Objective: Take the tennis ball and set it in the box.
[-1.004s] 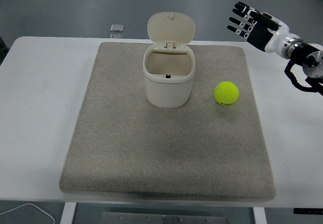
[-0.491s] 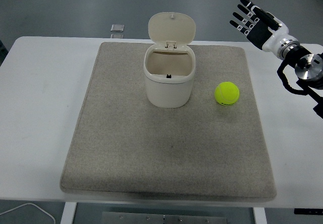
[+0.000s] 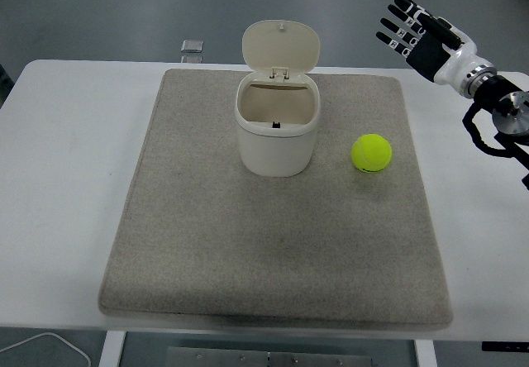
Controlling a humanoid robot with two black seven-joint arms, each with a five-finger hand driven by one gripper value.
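The right hand hangs in the air above the far right corner of the table, fingers spread wide and holding nothing, well apart from the tennis ball. The ball sits on the grey mat, just to the right of the white box, whose lid stands tipped back and leaves the mouth open. The ball looks light, with a fuzzy felt skin that should grip well, and it likely gives a little under pressure; being round, it may roll if nudged. Fingers closing around its widest part from above, thumb opposite, seems the safest hold.
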